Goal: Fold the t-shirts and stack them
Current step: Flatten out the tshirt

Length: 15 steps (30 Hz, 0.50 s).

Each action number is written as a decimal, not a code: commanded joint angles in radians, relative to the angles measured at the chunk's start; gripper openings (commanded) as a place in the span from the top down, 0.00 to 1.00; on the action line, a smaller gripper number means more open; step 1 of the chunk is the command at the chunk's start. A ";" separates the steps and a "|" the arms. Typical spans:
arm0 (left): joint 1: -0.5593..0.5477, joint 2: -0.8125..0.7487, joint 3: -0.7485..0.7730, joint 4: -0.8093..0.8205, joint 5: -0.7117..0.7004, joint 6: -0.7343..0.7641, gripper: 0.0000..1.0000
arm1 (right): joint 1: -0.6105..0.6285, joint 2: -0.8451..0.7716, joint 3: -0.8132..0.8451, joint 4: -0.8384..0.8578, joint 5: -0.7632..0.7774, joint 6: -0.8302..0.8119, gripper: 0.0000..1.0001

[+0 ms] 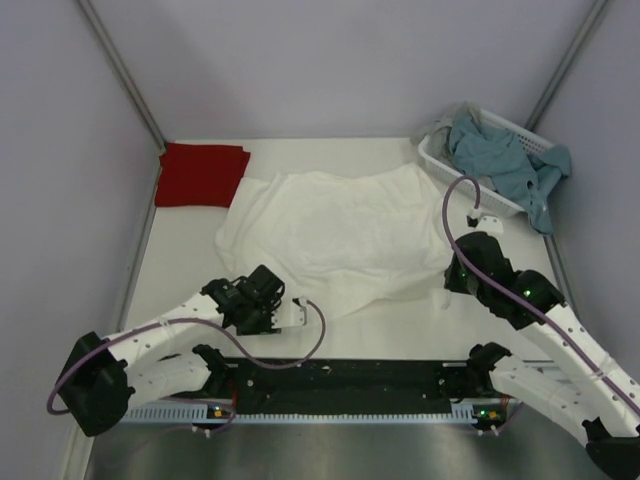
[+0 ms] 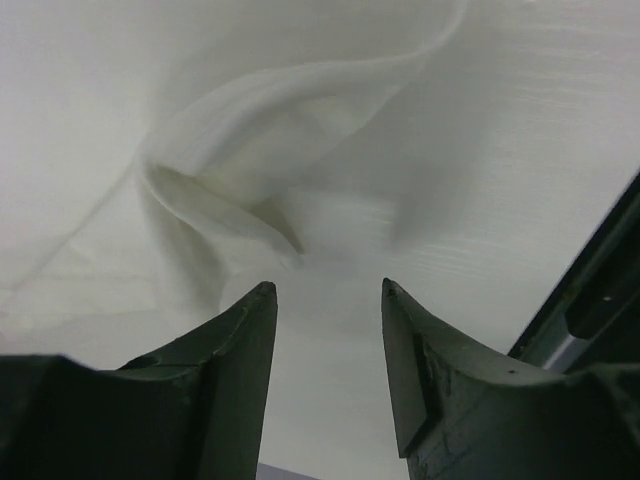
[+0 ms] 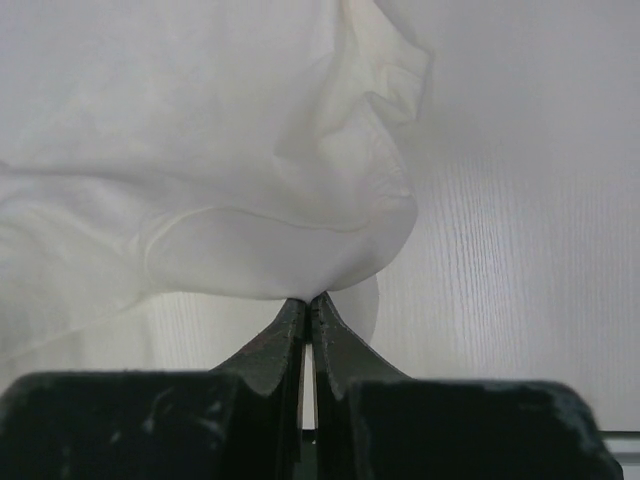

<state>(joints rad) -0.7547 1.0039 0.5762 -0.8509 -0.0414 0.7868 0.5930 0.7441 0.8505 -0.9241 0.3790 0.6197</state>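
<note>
Left gripper (image 2: 325, 290): jaws apart, empty, at near hem of white shirt (image 1: 340, 235) mid-counter. Right gripper (image 3: 307, 300) clamped on its right edge, likely for folding. Red shirt (image 1: 200, 173) folded, far-left corner, probable stack base.

Left fingers (image 2: 240, 340) apart, right fingers (image 3: 285, 345) pressed together, both arms low and outstretched.

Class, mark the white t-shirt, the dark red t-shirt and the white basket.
white t-shirt (image 1: 335, 230): top view, middle of the spread cloth.
dark red t-shirt (image 1: 200, 173): top view, centre of the cloth.
white basket (image 1: 437, 163): top view, its near-left wall.
</note>
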 commanded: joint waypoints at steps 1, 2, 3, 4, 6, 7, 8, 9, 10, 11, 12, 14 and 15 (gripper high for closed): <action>0.000 0.071 -0.056 0.163 -0.181 -0.063 0.46 | -0.004 -0.020 0.016 0.010 0.049 -0.029 1.00; -0.001 0.091 -0.059 0.182 -0.192 -0.073 0.45 | -0.005 -0.022 0.016 0.008 0.049 -0.032 1.00; -0.002 0.111 -0.053 0.197 -0.193 -0.087 0.45 | -0.005 -0.022 0.015 0.010 0.051 -0.034 1.00; 0.000 0.134 -0.052 0.216 -0.202 -0.098 0.45 | -0.005 -0.020 0.015 0.010 0.052 -0.032 1.00; 0.000 0.176 -0.044 0.248 -0.236 -0.118 0.47 | -0.004 -0.014 0.016 0.010 0.047 -0.034 1.00; 0.000 0.196 -0.038 0.263 -0.242 -0.127 0.47 | -0.005 -0.011 0.016 0.011 0.046 -0.035 1.00; 0.000 0.206 -0.035 0.266 -0.224 -0.135 0.48 | -0.005 -0.006 0.019 0.013 0.046 -0.037 1.00; 0.000 0.216 -0.033 0.265 -0.198 -0.139 0.48 | -0.005 -0.005 0.019 0.013 0.044 -0.037 1.00; 0.000 0.225 -0.030 0.260 -0.165 -0.146 0.48 | -0.005 -0.003 0.021 0.013 0.049 -0.038 1.00; 0.002 0.234 -0.029 0.257 -0.144 -0.150 0.48 | -0.005 -0.005 0.021 0.013 0.060 -0.040 1.00; 0.000 0.243 -0.027 0.253 -0.131 -0.153 0.50 | -0.005 -0.009 0.022 0.013 0.064 -0.038 1.00; 0.002 0.260 -0.021 0.246 -0.126 -0.170 0.54 | -0.005 -0.015 0.025 0.013 0.072 -0.041 1.00; 0.003 0.266 -0.015 0.245 -0.117 -0.176 0.55 | -0.005 -0.017 0.028 0.013 0.075 -0.044 1.00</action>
<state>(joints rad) -0.7544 1.2289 0.5571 -0.6811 -0.2478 0.6697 0.5926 0.7418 0.8505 -0.9260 0.4046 0.5934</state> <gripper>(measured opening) 0.470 0.009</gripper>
